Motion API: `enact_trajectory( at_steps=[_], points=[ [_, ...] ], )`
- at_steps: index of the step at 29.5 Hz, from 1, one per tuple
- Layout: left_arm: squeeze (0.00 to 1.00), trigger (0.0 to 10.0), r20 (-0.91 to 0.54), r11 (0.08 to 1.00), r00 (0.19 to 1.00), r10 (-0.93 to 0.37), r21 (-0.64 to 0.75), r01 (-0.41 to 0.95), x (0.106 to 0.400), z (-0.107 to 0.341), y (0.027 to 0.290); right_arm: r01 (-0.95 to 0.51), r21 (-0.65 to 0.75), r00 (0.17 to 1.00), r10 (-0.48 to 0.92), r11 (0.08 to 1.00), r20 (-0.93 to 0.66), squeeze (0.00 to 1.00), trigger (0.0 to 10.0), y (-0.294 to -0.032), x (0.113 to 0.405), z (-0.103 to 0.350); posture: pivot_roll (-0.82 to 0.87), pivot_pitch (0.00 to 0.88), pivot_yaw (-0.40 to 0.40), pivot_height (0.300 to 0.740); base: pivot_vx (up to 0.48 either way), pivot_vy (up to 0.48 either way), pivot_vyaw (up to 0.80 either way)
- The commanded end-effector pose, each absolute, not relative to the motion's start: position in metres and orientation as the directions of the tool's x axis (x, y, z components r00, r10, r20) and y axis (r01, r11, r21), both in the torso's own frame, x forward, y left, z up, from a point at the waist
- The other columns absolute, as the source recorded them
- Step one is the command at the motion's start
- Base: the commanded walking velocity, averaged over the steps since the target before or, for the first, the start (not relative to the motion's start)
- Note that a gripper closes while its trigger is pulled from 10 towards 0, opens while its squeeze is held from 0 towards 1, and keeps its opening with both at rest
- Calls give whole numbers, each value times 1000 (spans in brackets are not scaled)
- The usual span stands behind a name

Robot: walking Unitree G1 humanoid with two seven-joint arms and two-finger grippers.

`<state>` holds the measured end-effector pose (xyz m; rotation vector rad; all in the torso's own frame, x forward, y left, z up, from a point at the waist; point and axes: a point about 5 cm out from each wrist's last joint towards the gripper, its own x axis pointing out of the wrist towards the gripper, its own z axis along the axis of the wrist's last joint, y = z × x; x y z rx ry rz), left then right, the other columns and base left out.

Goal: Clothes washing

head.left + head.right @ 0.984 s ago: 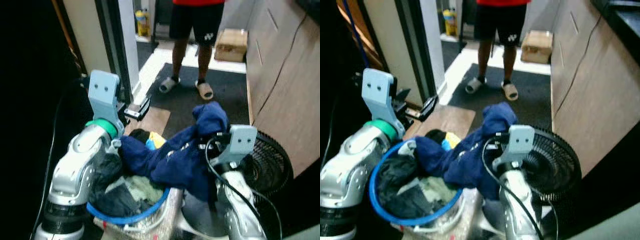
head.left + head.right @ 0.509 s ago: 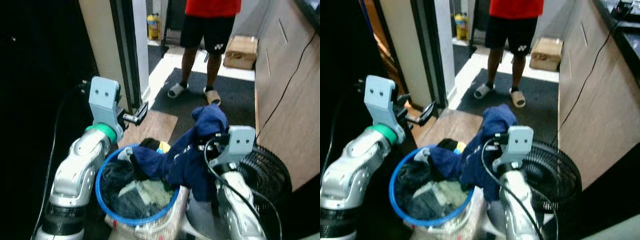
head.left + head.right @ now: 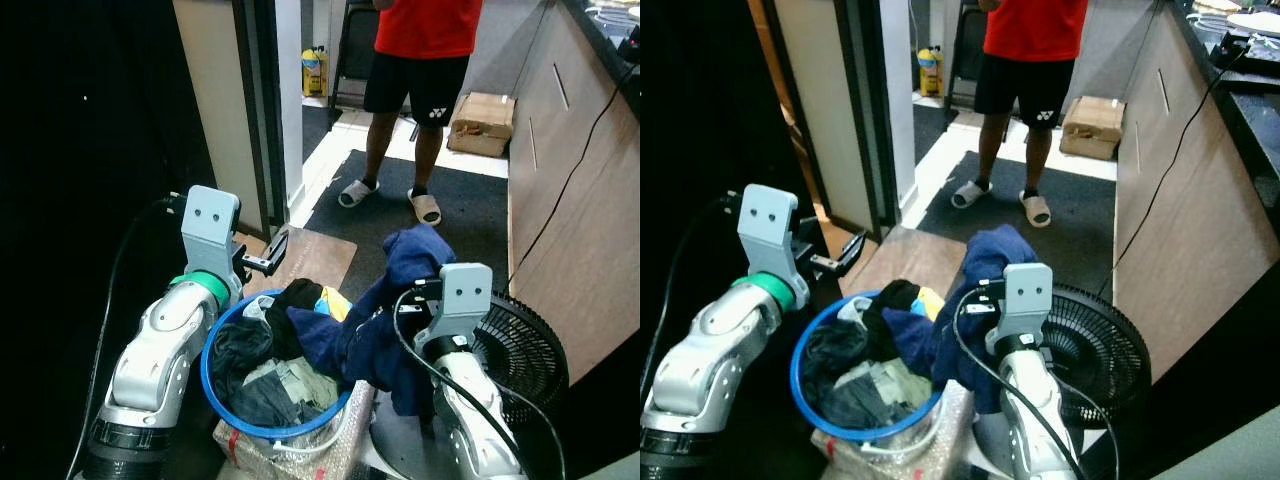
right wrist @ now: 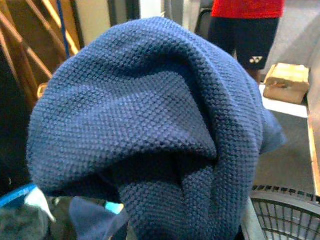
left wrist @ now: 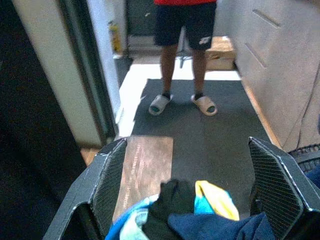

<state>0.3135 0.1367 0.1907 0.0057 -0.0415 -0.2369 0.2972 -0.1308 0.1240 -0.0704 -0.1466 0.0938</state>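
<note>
One navy garment (image 3: 385, 320) hangs bunched over the right gripper (image 3: 420, 290), apparently clamped, partly lifted from the blue basket (image 3: 215, 395) below it. Left gripper (image 5: 192, 185) gapes empty beside. Most laundry remains unloaded.

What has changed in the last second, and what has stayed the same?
The camera pulled back and up, so the blue laundry basket shows whole. The right gripper still holds the navy blue knitted garment, draped over the basket rim. The left gripper stays open.
</note>
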Motion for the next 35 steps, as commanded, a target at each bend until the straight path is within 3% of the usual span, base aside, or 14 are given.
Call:
enact_trajectory(
  at_steps=[1,11,35],
  points=[
    [0,10000,-11,983,983,-182,-15,182,312,176,138,-100,-109,983,116,989,145,0,10000,-128,296,121,67,0,-11,733,0,0,0],
    [0,10000,10,983,984,-177,40,176,305,173,137,-82,-137,981,104,987,163,0,10000,-131,302,126,71,0,-24,733,0,0,0],
    [0,10000,69,980,978,-198,28,196,312,188,134,-25,-117,981,47,993,190,0,10000,-129,304,123,76,0,26,733,0,0,0]
  ],
)
